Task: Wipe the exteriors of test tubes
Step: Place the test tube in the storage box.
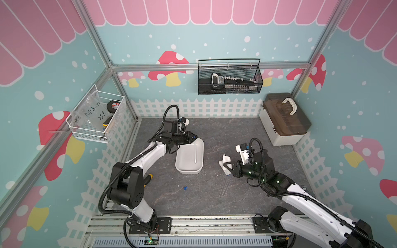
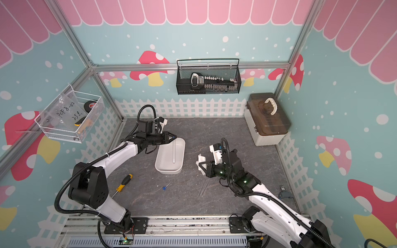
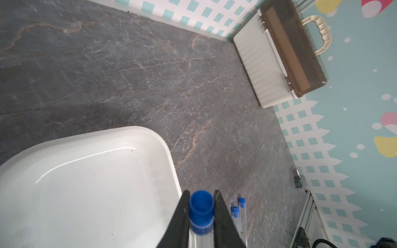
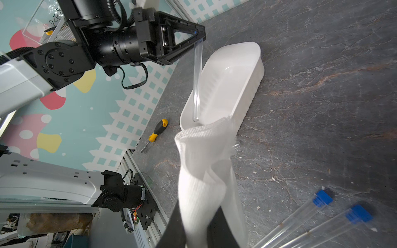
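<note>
Two arms, left arm [image 1: 148, 156] and right arm [image 1: 297, 189]: white shells on the long links, black blocky joints. Ribbed black hose [image 1: 171, 105] loops along each. Round black joint cover [image 4: 58, 62] has a ring of screws. Left pincer [image 4: 199, 36] and right pincer [image 1: 224, 165] are black with triangular open-frame fingers. Green lights [image 1: 249, 172] on right arm joints. White camera mount [image 1: 185, 121] at wrist.

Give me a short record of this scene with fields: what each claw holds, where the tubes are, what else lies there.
Left claw: shut on a test tube at its blue cap; tube hangs upright over the white tray
Right claw: shut on the white cloth
Loose tubes: two side by side near the right claw; a third tube in front of the tray
Other: screwdriver on the table
</note>
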